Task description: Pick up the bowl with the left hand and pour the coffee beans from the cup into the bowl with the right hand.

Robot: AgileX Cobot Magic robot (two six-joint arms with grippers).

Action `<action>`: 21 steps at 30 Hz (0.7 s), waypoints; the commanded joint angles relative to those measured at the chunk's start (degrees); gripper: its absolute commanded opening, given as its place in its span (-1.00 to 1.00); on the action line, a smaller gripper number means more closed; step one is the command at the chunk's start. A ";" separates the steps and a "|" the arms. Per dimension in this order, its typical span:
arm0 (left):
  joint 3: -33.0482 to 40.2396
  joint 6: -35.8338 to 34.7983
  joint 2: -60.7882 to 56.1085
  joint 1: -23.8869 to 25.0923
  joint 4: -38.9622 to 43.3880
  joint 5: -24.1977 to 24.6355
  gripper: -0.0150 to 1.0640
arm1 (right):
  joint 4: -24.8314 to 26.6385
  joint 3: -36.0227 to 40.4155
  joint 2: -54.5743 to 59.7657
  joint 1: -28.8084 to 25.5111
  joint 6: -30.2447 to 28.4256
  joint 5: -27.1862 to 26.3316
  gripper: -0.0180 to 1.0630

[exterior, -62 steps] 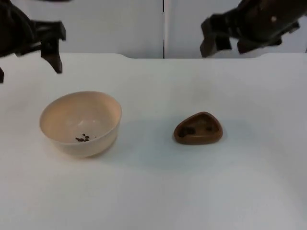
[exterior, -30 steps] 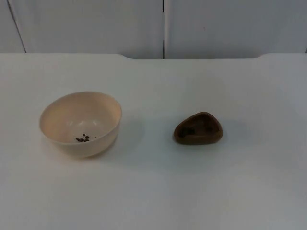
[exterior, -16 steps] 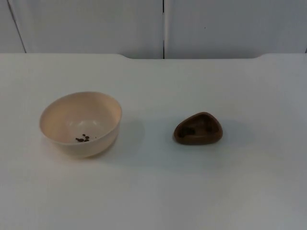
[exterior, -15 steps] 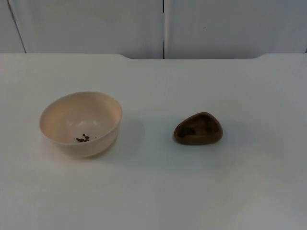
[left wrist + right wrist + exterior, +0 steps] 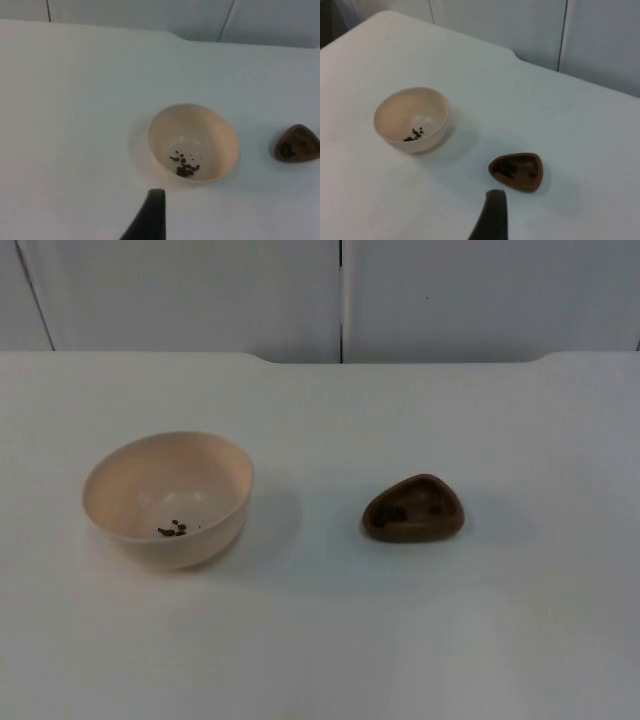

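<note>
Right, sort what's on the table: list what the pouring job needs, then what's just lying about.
Needed for the job:
- bowl, cream, upright on the table, with a few coffee beans in it
- cup, brown, standing apart from the bowl
- left gripper, fingertip short of the bowl
- right gripper, fingertip short of the cup

Just there:
- white table
- grey partition wall

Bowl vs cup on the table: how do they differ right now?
Colour: the bowl is pale cream, the cup dark brown.
Shape: the bowl is round and deep; the cup is a low, rounded triangle.
Size: the bowl looks clearly larger than the cup.
Contents: a few coffee beans lie in the bowl's bottom; the cup's inside shows dark patches, and whether those are beans cannot be told.
Shared: both stand upright, apart, on the white table, neither held.
</note>
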 commanded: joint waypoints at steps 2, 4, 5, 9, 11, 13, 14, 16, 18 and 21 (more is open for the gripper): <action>0.58 0.88 -2.74 -0.08 -0.87 0.49 0.68 | -0.09 2.13 -4.34 -0.08 -0.28 -0.41 0.35; 0.58 1.69 -4.94 -0.08 -1.69 1.09 0.68 | -0.09 3.84 -7.82 -0.08 -0.28 -0.01 0.35; 0.58 2.47 -5.84 -0.08 -2.19 1.40 0.68 | 0.00 4.43 -9.40 -0.08 -0.28 0.38 0.35; 0.58 4.66 -9.10 -0.08 -3.34 2.41 0.68 | 0.03 5.81 -13.81 -0.08 -0.28 2.75 0.35; 0.58 5.25 -10.12 -0.08 -3.34 3.27 0.68 | 0.27 6.08 -15.31 -0.08 -0.28 3.73 0.35; 0.58 6.12 -11.24 -0.08 -3.64 4.51 0.68 | 0.27 6.16 -17.26 -0.08 -0.28 5.36 0.35; 0.58 6.12 -11.24 -0.08 -3.64 4.51 0.68 | 0.27 6.16 -17.26 -0.08 -0.28 5.36 0.35; 0.58 8.61 -12.08 -0.08 -4.45 6.05 0.68 | 0.27 6.16 -18.94 -0.08 -0.28 6.72 0.35; 0.58 11.36 -13.17 -0.08 -5.57 6.68 0.68 | 0.16 6.90 -20.93 -0.08 -0.28 6.99 0.35; 0.58 12.15 -14.60 -0.08 -6.02 6.57 0.68 | 0.05 8.09 -23.27 -0.08 -0.28 7.23 0.35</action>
